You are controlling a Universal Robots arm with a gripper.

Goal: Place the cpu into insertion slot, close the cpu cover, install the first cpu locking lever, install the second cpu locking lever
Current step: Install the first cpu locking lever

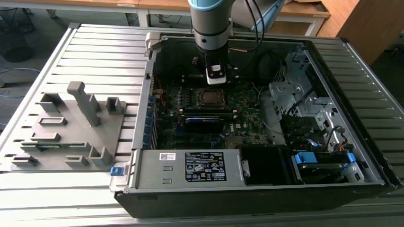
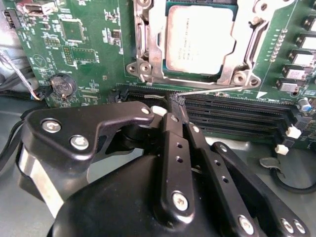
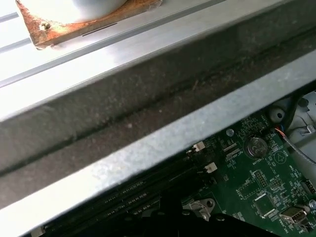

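The cpu (image 2: 197,39) lies flat in the insertion slot (image 2: 140,68), its silver-grey top showing through the window of the cpu cover (image 2: 154,39), which lies down over it. A thin wire locking lever (image 2: 212,91) runs along the socket's edge beside the memory slots. My gripper (image 2: 177,101) has its black fingers together, pinching the lever's free end. In the exterior view the gripper (image 1: 216,81) hangs just behind the cpu (image 1: 209,97) inside the open computer case.
Black memory slots (image 2: 232,118) lie right beside the fingertips, and a coin battery (image 2: 62,86) sits on the green board. The case walls, a power supply (image 1: 189,165) and a drive cage (image 1: 303,99) enclose the board. A grey fixture plate (image 1: 69,127) lies at the exterior view's left.
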